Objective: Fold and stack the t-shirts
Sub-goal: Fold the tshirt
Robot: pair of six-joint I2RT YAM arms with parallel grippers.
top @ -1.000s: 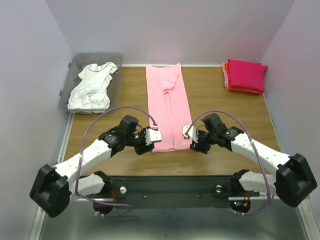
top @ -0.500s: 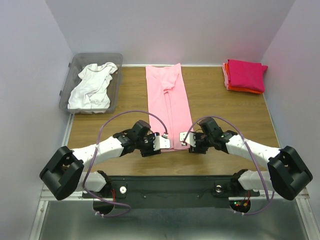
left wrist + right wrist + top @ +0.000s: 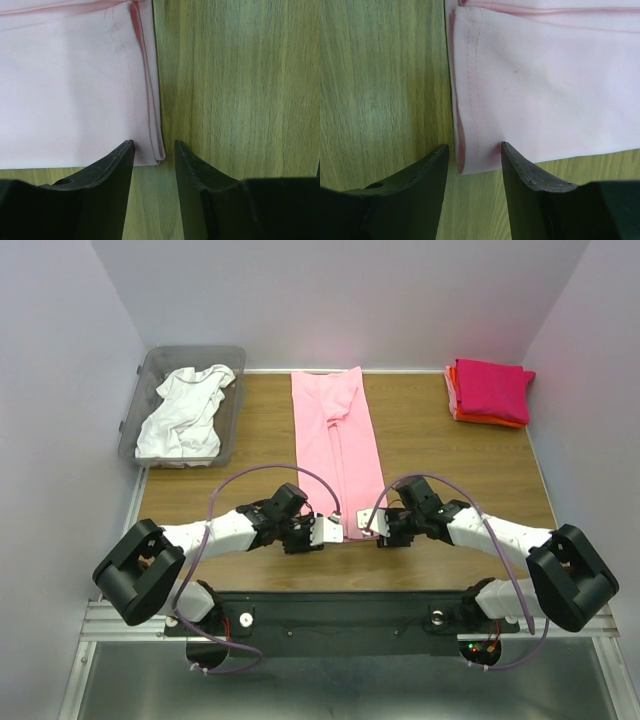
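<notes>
Light pink t-shirt (image 3: 337, 455) lies flat on the wooden table (image 3: 440, 470) as a long narrow strip, sides already folded in, running away from my fingertips toward the far edge. Its near hem sits right at my two grippers.

My left gripper (image 3: 328, 530) is down at one hem corner. In the left wrist view that corner pokes into the gap between my fingers (image 3: 115, 170), with the stitched side fold just off the inner face of one finger. My right gripper (image 3: 368, 526) is at the other hem corner, and there the cloth fills most of the space between my fingers (image 3: 420, 175). Both pairs of jaws stand parted and straddle the fabric. Neither is pinching it yet.

I judge this cloth to be light, limp and several layers thick at the folded edges, so it will drape and sag as soon as it leaves the wood. I think the best hold is on each corner, deep enough to catch every layer past the stitching, with both sides lifted evenly so the strip does not skew or fall open.

Well beyond my right fingers sits the folded stack (image 3: 490, 390). Beyond my left, a white t-shirt (image 3: 185, 415) lies crumpled in the bin (image 3: 232, 358).
</notes>
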